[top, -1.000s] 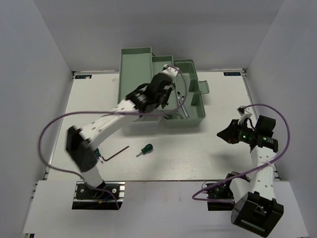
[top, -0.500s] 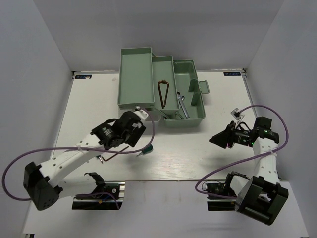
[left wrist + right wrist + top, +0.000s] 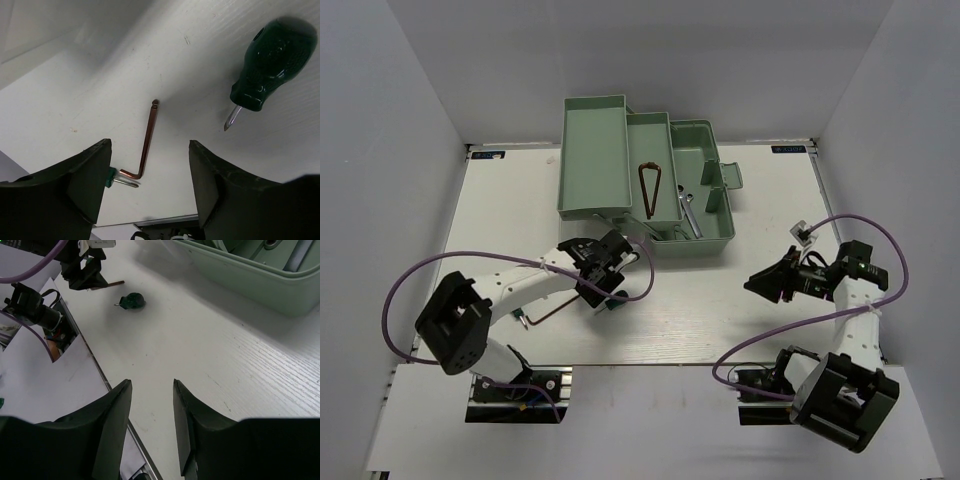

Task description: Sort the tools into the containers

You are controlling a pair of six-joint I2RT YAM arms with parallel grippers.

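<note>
My left gripper (image 3: pixel 601 292) hangs open just above the table with nothing between its fingers. Right beside it lies a stubby green-handled screwdriver (image 3: pixel 618 297) (image 3: pixel 270 62) (image 3: pixel 132 301). A reddish-brown hex key (image 3: pixel 548 311) (image 3: pixel 147 144) lies ahead of the left gripper (image 3: pixel 150 146). Past its bend shows the tip of a second screwdriver (image 3: pixel 121 180), mostly hidden behind my left finger. Another hex key (image 3: pixel 650 187) lies in the toolbox's middle tray (image 3: pixel 647 131), and a silver wrench (image 3: pixel 688 212) lies in the bottom compartment (image 3: pixel 712 230). My right gripper (image 3: pixel 756 283) (image 3: pixel 151 385) is open and empty at the right.
The mint-green toolbox stands at the back centre with its upper left tray (image 3: pixel 592 150) folded out and its lid handle (image 3: pixel 731 176) to the right. A purple cable (image 3: pixel 430 272) loops off the left arm. The table's near edge (image 3: pixel 95 365) runs well in front of the right gripper.
The left arm drew back from the toolbox, leaving a hex key in the middle tray. It opened and came down beside the green screwdriver. The right gripper opened wider and shifted slightly left.
</note>
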